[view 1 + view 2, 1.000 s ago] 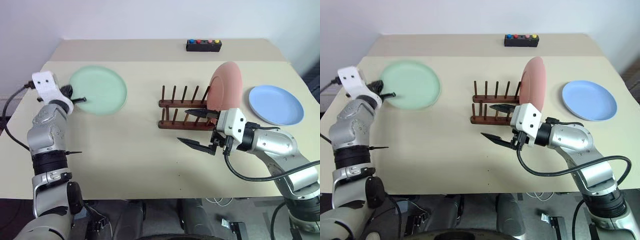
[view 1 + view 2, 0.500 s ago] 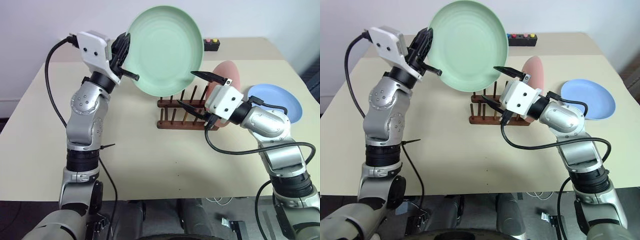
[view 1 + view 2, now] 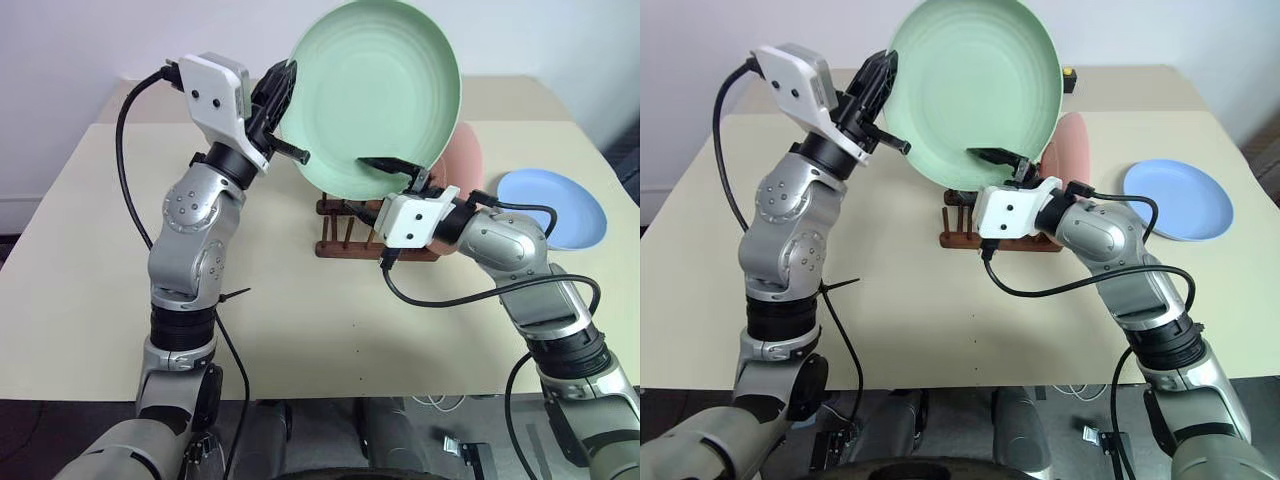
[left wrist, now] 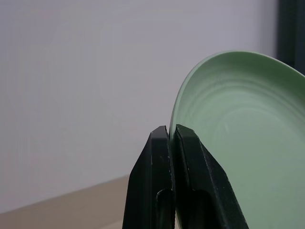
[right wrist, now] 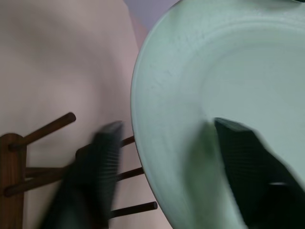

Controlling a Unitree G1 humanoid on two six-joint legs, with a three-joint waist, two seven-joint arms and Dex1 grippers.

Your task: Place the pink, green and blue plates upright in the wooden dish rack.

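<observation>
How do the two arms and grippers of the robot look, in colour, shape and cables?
Both arms are built of rounded silver-grey metal segments with black joint rings. Each wrist carries a white boxy housing, and a loose black cable loops along each arm. The left gripper and the right gripper each have two thin black fingers.

No writing I can read from here, no labels or brand marks on anything in my feeds, no numbers, no signs, nothing printed that I can make out
</observation>
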